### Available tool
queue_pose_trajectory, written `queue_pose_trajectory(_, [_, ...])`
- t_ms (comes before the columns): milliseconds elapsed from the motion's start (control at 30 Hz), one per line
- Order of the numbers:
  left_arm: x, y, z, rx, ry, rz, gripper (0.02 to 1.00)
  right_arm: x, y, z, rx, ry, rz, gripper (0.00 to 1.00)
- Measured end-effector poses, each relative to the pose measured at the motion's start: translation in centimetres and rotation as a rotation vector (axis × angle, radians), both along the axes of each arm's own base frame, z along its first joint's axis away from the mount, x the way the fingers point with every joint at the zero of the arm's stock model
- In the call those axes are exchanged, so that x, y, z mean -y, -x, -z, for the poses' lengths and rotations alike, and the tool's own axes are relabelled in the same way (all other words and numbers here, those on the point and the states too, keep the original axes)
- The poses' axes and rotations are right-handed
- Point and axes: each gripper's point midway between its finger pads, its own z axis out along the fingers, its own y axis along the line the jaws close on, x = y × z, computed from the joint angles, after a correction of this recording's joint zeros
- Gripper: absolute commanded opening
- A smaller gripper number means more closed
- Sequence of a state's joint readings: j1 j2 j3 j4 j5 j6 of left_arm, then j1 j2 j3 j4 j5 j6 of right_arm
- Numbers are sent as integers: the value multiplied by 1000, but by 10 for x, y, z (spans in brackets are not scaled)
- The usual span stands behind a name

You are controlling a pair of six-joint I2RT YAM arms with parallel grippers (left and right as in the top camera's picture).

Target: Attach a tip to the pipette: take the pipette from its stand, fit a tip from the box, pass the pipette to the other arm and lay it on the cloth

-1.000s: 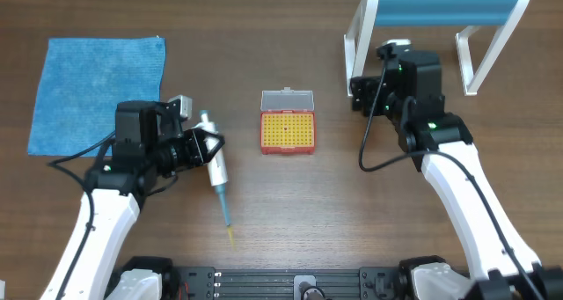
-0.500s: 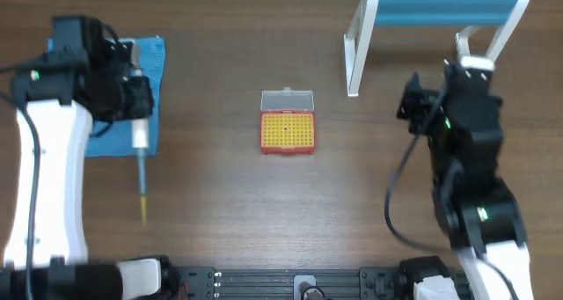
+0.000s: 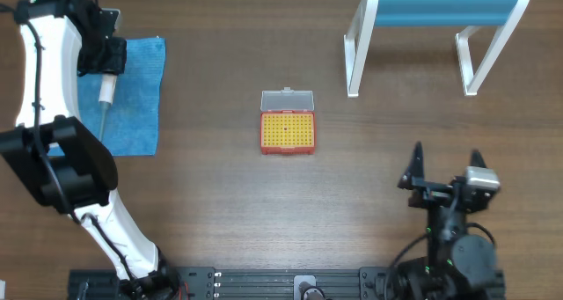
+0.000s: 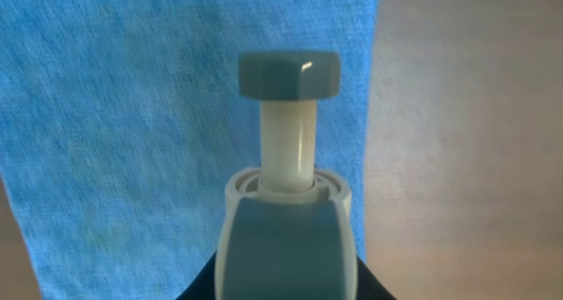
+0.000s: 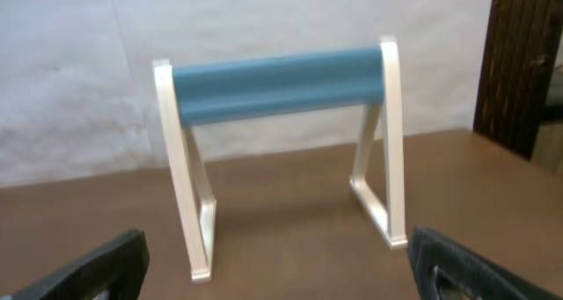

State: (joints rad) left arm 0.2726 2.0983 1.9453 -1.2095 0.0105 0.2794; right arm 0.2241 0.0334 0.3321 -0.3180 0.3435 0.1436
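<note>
My left gripper (image 3: 103, 61) is shut on the grey and white pipette (image 3: 106, 96), which it holds over the blue cloth (image 3: 136, 98) at the far left. The pipette's tip (image 3: 101, 131) points toward the near edge of the cloth. In the left wrist view the plunger button (image 4: 290, 75) and the pipette body (image 4: 286, 238) stand over the cloth (image 4: 132, 115). My right gripper (image 3: 444, 166) is open with nothing in it, low at the near right, and faces the stand (image 5: 281, 84). Its fingers (image 5: 97, 265) are spread wide.
The orange tip box (image 3: 287, 131), lid open, sits mid table. The white and blue pipette stand (image 3: 440, 10) is at the far right. Bare wood lies between the box and both arms.
My left arm carried the pipette from the middle left of the table up over the cloth. My right arm drew back from the stand to the near right edge.
</note>
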Motion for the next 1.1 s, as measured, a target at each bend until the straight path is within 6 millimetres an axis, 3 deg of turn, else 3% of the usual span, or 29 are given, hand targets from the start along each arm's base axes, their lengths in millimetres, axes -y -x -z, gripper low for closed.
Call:
queue_pose_trajectory(67, [-5, -14, 7, 31, -17, 4, 25, -3, -16, 12, 108, -22, 2, 967])
queue_pose_trajectory(167, [-10, -28, 19, 58, -29, 5, 25, -5, -27, 55, 82, -15, 7, 967])
queue_pose_trajectory(267, [-12, -37, 34, 58, -30, 6, 25, -4, -28, 63, 56, -2, 14, 967])
queue_pose_trajectory(367, [-14, -42, 67, 20, -19, 5, 27, -3, -28, 74, 7, 14, 21, 967])
queue_pose_trajectory(433, [-14, -44, 77, 13, -17, 5, 27, -3, -28, 81, -20, 22, 21, 967])
queue_pose_trajectory(667, [-17, -53, 87, 35, -22, 3, 31, -3, -28, 82, -26, 25, 21, 967])
queue_pose_trajectory(800, [-16, -50, 112, -10, -9, 1, 38, -3, -28, 82, -26, 25, 21, 967])
queue_pose_trajectory(933, [-17, -52, 114, -3, -6, -21, 86, -3, -28, 82, -26, 25, 21, 967])
queue_pose_trajectory(1100, [-16, -52, 114, -2, -5, -26, 356, -3, -28, 82, -26, 25, 21, 967])
